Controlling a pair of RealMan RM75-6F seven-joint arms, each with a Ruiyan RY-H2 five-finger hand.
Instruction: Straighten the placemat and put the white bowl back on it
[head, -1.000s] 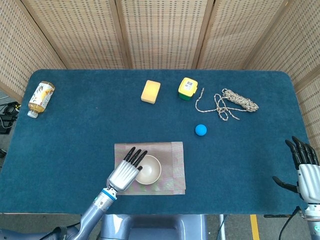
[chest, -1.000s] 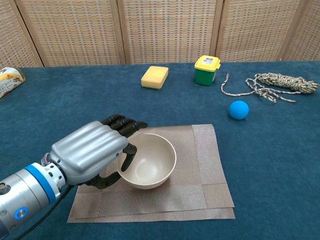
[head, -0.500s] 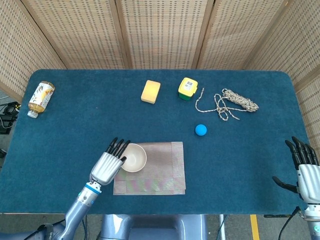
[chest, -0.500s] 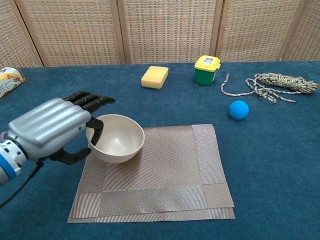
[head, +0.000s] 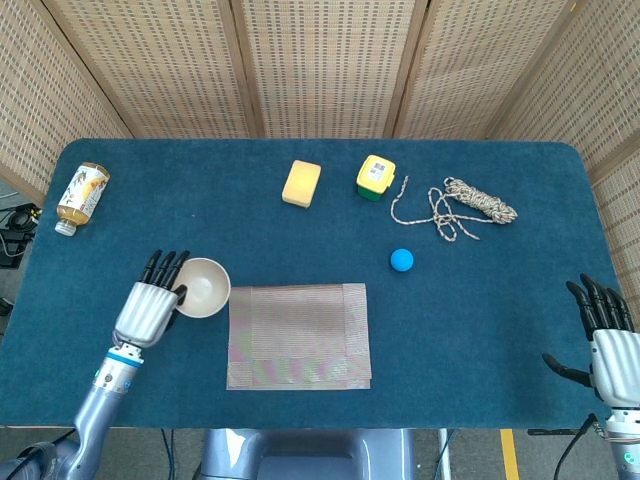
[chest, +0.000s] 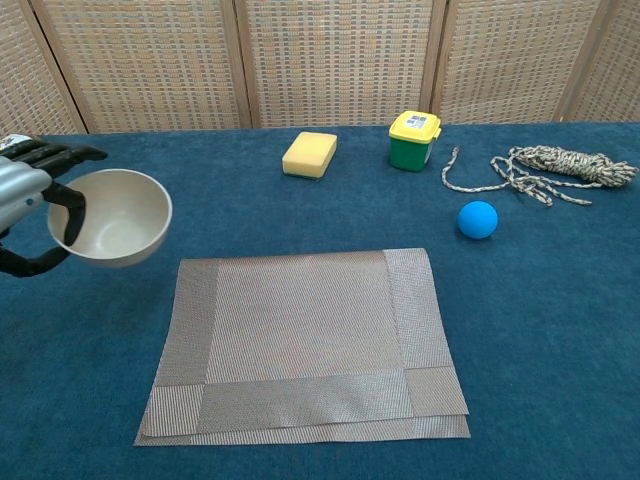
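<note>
My left hand (head: 150, 305) (chest: 25, 205) grips the rim of the white bowl (head: 203, 287) (chest: 112, 217), holding it just left of the placemat and off it. The woven grey placemat (head: 298, 335) (chest: 305, 340) lies bare near the table's front edge, with a folded or doubled strip showing along its front right edge. My right hand (head: 605, 335) hovers at the far right edge of the table with fingers spread and nothing in it; the chest view does not show it.
Along the back lie a yellow sponge (head: 301, 183), a green tub with a yellow lid (head: 375, 177) and a coiled rope (head: 468, 205). A blue ball (head: 401, 260) sits right of the mat. A bottle (head: 81, 196) lies at the far left.
My left hand has carried the bowl leftward off the placemat. The mat now lies uncovered. The right hand has barely moved.
</note>
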